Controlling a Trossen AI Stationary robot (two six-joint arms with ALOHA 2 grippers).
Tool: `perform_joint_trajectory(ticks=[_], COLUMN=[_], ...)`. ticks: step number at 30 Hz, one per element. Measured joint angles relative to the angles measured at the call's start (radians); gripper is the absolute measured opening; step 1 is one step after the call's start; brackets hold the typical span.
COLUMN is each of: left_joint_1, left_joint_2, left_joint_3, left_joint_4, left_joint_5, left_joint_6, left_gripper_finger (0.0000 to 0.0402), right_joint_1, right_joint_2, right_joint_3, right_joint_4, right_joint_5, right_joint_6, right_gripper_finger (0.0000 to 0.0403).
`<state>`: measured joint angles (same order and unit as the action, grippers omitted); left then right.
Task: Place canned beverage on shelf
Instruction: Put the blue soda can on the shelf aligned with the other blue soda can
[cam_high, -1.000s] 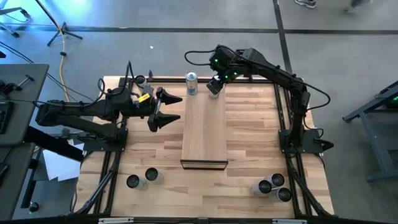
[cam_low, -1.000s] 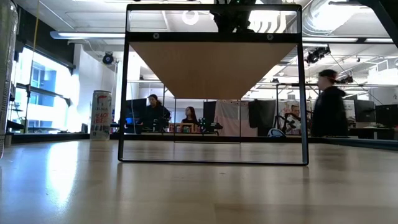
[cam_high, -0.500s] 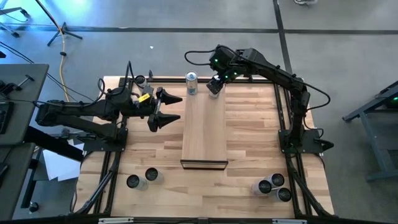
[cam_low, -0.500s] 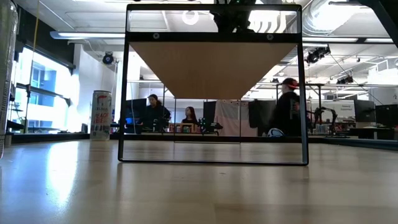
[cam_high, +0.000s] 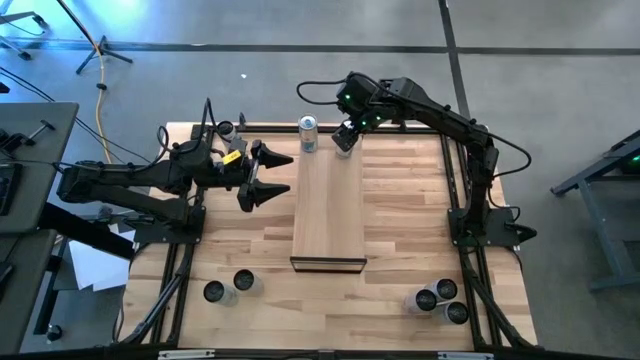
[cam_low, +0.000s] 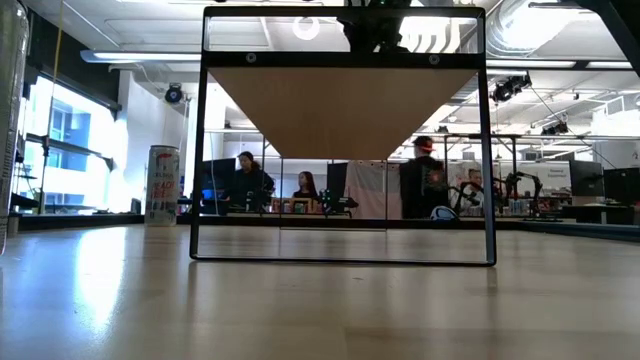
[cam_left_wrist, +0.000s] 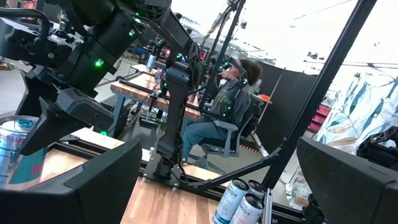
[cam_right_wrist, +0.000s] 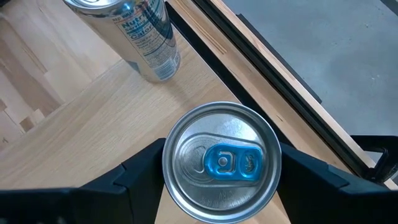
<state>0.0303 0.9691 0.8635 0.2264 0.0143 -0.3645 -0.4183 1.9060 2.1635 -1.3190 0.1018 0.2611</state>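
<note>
The right tool (cam_high: 344, 139) pinches a can (cam_right_wrist: 221, 163) from above at the far end of the shelf (cam_high: 329, 220), just beside a second can (cam_high: 308, 133) standing upright on that same end. The left tool (cam_high: 268, 173), spread wide and holding nothing, hovers over the table (cam_high: 400, 230) beside the shelf.

You have two people (cam_low: 270, 186) seated and one (cam_low: 424, 180) standing beyond the table (cam_low: 320, 300); papers (cam_high: 95, 265) lie left of it.
</note>
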Motion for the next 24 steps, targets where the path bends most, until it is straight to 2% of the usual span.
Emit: perform_joint_trajectory(ticks=[24], left_joint_1=[0.000], left_joint_2=[0.000], left_joint_3=[0.000], left_joint_4=[0.003], left_joint_5=[0.000], left_joint_6=[0.000], left_gripper_finger=[0.0400], right_joint_1=[0.000], right_joint_2=[0.000], right_joint_3=[0.000], right_joint_4=[-0.010], right_joint_5=[0.000], right_joint_6=[-0.008], right_gripper_finger=[0.0253])
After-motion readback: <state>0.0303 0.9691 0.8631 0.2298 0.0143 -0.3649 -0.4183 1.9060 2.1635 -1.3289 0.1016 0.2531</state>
